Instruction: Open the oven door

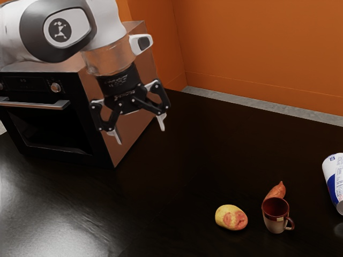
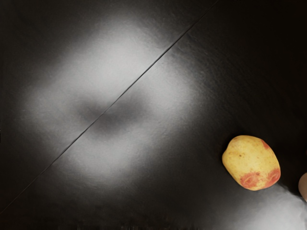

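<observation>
Reaching stage, and nothing gripped! My gripper (image 1: 141, 135) hung over the table (image 1: 177, 160) with its jaws wide apart, nothing between them. Over at the exterior view's left stood the oven door (image 1: 51, 134), apparently shut, its metal bar handle (image 1: 35, 104) across the top, well clear of me. The next move called for a swing round to the oven's front, fingers lined up on that bar, then a grip and a pull!

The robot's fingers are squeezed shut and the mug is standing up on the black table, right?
Not quite: the fingers are spread apart, as the exterior view shows. The mug is standing up on the black table.
</observation>
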